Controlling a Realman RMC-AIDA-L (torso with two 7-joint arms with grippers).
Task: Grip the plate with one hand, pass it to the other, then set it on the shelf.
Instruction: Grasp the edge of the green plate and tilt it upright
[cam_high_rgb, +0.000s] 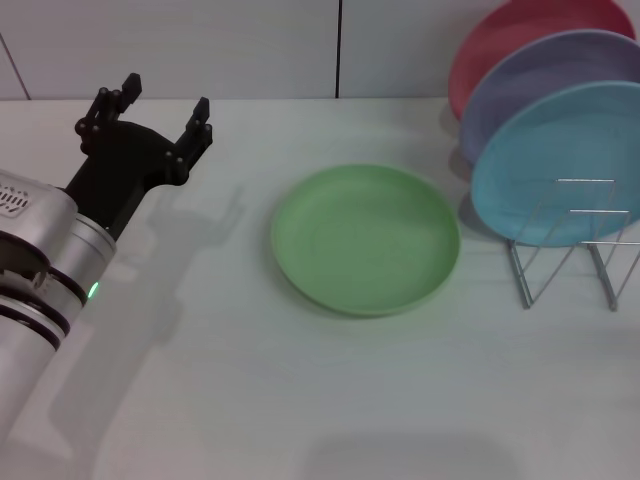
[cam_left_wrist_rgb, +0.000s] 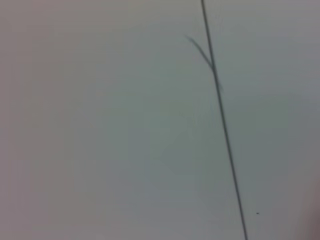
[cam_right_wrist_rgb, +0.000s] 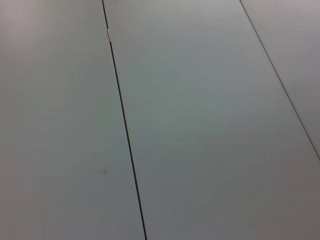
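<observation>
The light green plate (cam_high_rgb: 366, 238) lies flat on the white table, near the middle in the head view. My left gripper (cam_high_rgb: 165, 108) is open and empty, raised over the table's far left, well to the left of the plate. The silver wire shelf (cam_high_rgb: 570, 250) stands at the right, just right of the plate. My right gripper is out of view. Both wrist views show only grey wall panels with dark seams.
A light blue plate (cam_high_rgb: 560, 165), a lavender plate (cam_high_rgb: 545, 85) and a red plate (cam_high_rgb: 505, 45) stand upright in the shelf at the back right. The wall runs along the table's far edge.
</observation>
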